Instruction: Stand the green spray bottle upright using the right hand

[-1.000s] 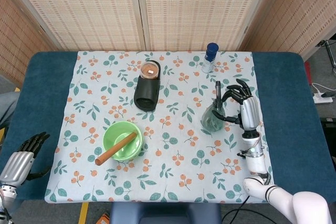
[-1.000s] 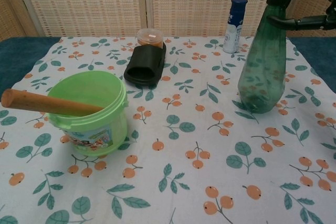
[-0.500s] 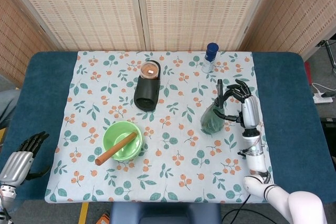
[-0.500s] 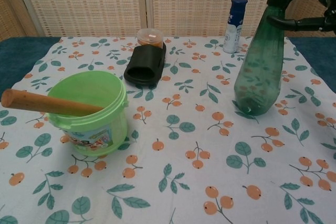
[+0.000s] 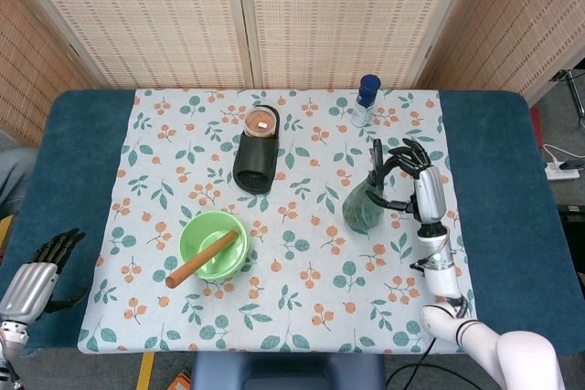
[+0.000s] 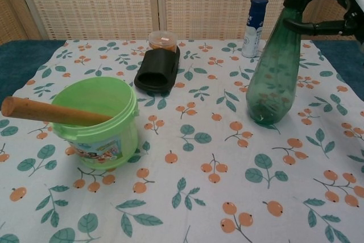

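Note:
The green spray bottle [image 5: 363, 208] [image 6: 272, 81] stands nearly upright on the patterned cloth at the right side, its black spray head leaning slightly. My right hand [image 5: 415, 180] [image 6: 333, 1] grips it at the neck and trigger, with fingers curled around from the right. The bottle's base rests on the cloth. My left hand [image 5: 38, 272] hangs off the table's front left corner, fingers apart and holding nothing.
A green bucket [image 5: 213, 246] [image 6: 101, 119] with a wooden stick [image 6: 51, 112] sits front left. A black slipper [image 5: 255, 163] and a small orange-lidded jar [image 5: 262, 121] lie at the middle back. A blue-capped bottle [image 5: 366, 100] [image 6: 253, 19] stands behind the spray bottle.
My right hand has shifted the spray bottle a little to the left across the cloth, keeping its grip on the neck. The left hand has stayed put.

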Controlling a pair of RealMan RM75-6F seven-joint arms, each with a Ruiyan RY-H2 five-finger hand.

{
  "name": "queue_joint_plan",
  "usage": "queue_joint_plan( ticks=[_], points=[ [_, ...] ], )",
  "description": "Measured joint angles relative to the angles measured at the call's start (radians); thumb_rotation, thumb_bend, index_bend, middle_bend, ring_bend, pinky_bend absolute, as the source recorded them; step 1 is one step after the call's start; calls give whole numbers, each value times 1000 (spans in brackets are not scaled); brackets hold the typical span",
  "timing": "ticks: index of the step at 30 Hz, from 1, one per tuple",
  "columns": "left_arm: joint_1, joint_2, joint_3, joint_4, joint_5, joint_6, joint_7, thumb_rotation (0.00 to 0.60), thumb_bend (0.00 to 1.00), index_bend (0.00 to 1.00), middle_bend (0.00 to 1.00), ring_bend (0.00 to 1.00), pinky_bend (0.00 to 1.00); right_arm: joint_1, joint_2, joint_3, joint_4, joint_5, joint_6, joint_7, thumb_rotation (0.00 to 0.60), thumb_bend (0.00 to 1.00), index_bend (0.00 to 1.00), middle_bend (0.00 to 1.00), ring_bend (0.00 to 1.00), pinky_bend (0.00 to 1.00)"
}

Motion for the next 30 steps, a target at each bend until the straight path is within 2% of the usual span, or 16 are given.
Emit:
queue_joint_plan(
  ticks=[3, 7, 11, 14, 25, 27, 30],
  points=[
    [1, 1, 1, -2, 2, 3, 0, 600, 249, 43, 0, 0, 116, -5, 1, -5, 4, 0, -1, 7, 600, 179, 686, 549, 309, 181],
    [0, 1, 2, -3, 1, 0, 1, 600, 250, 43, 0, 0, 116, -8, 7, -16, 8, -7, -6, 19, 600, 165, 597, 549, 267, 181],
    [-3, 0, 2, -4, 0, -6, 4, 600, 250, 43, 0, 0, 117, -7, 14, -23, 10, -12, -15, 24, 600, 39, 482, 538, 215, 181],
    [-3, 0, 2, -4, -1, -6, 5, 600, 249, 43, 0, 0, 117, -6, 14, -25, 15, -11, -20, 21, 600, 1, 440, 514, 194, 181],
    [-3, -1, 2, -2, -1, -6, 3, 600, 250, 44, 0, 0, 118, -14, 18, -39, 20, -18, -17, 17, 600, 0, 343, 466, 150, 181],
    [-3, -2, 3, 0, 0, -7, 3, 600, 250, 43, 0, 0, 118, -18, 21, -40, 19, -18, -14, 11, 600, 0, 307, 448, 132, 181],
    [-4, -2, 5, 1, 1, -8, 3, 600, 250, 43, 0, 0, 117, -27, 35, -47, 3, -16, -26, -5, 600, 0, 200, 387, 79, 170]
  ],
)
